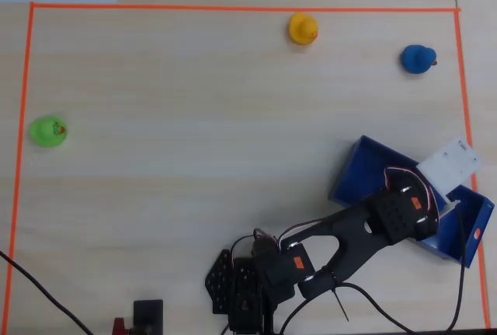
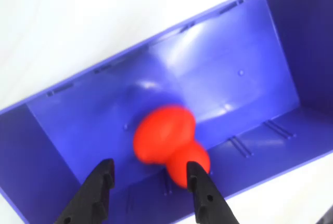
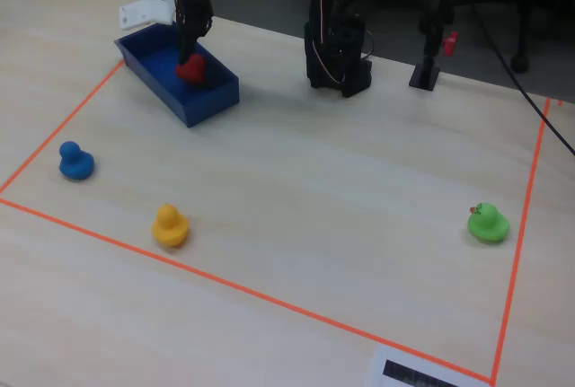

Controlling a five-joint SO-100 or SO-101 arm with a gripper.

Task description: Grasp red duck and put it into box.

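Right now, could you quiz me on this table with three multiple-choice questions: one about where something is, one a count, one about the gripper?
1. Where is the red duck?
A. inside the box
B. beside the green duck
C. outside the tape

2. How many ducks sit on the bare table?
A. one
B. three
C. five

3. The gripper is:
A. shut on the duck
B. open above the duck
C. out of view

Answers:
1 A: the wrist view shows it within the blue walls.
2 B: green, yellow duck and blue duck.
3 B: its fingers stand apart, not gripping the duck.
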